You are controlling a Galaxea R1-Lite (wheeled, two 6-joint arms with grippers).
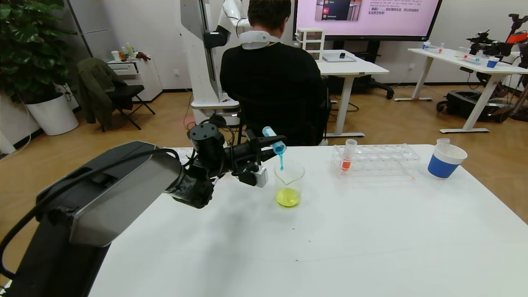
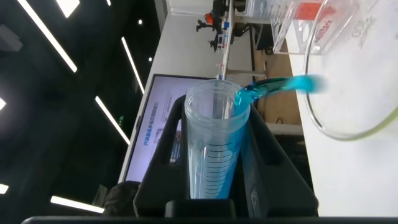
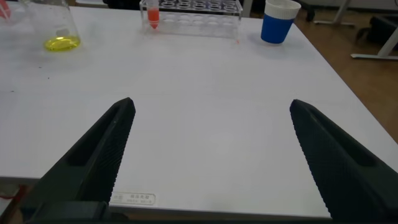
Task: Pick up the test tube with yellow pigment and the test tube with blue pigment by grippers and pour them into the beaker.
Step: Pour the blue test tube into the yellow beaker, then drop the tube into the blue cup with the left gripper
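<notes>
My left gripper (image 1: 275, 146) is shut on the test tube with blue pigment (image 1: 274, 139), which is tipped mouth-down over the beaker (image 1: 289, 183). A thin blue stream falls from the tube's mouth into the beaker, which holds a yellow pool at its bottom. In the left wrist view the tube (image 2: 214, 143) sits between both black fingers, and blue liquid runs from its lip toward the beaker rim (image 2: 348, 93). My right gripper (image 3: 211, 104) hangs open over bare table near the front edge, holding nothing. The test tube with yellow pigment stands in the paper cup.
A clear tube rack (image 1: 375, 159) stands right of the beaker with one orange-red tube (image 1: 347, 156) in it. A blue-and-white paper cup (image 1: 445, 160) sits at the far right. A person in black (image 1: 270, 82) sits just behind the table's far edge.
</notes>
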